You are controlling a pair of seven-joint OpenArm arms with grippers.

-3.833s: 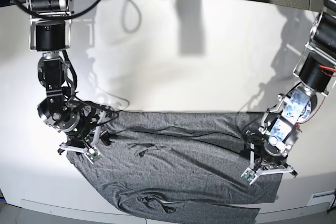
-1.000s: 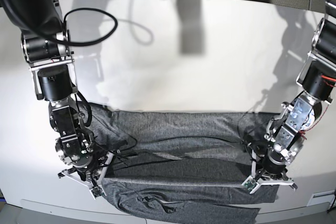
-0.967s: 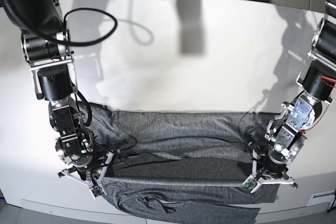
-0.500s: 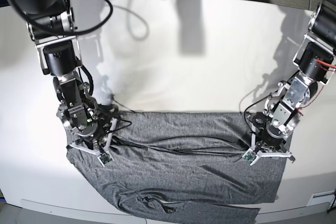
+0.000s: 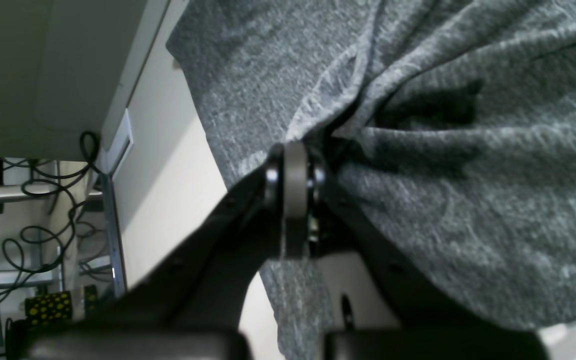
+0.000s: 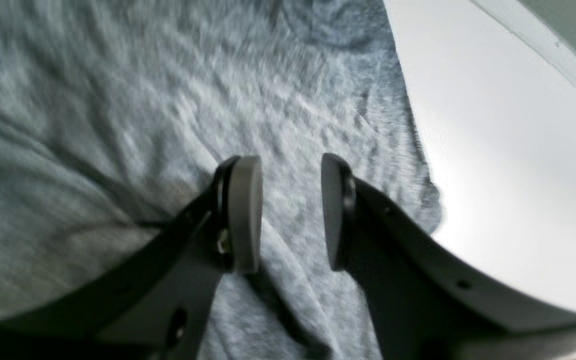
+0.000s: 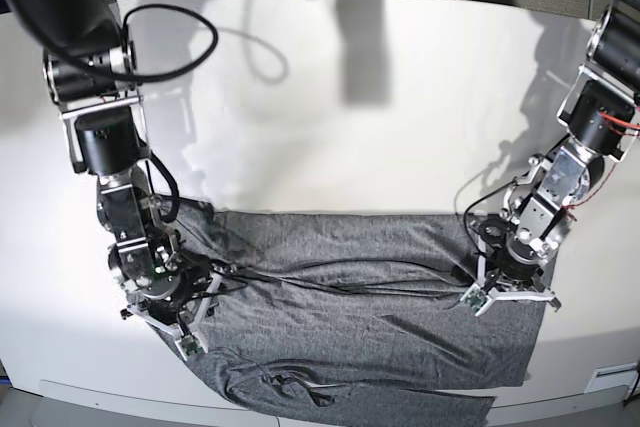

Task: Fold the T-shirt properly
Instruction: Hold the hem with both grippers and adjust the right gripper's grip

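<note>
The T-shirt (image 7: 360, 317) lies spread wide across the near part of the white table (image 7: 330, 117), one edge running straight between our arms, probably so the fold line stays taut. Our left gripper (image 5: 295, 165) is clenched on a bunched ridge of cloth, anchoring that side. Our right gripper (image 6: 285, 210) hangs over the cloth, jaws parted and grasping nothing.

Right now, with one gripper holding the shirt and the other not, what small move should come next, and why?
Probably lower the right gripper and close it on the cloth. The left one is shut on a bunched pinch of the T-shirt, while the right gripper stands open above flat cloth, so only that side still needs a hold.
</note>
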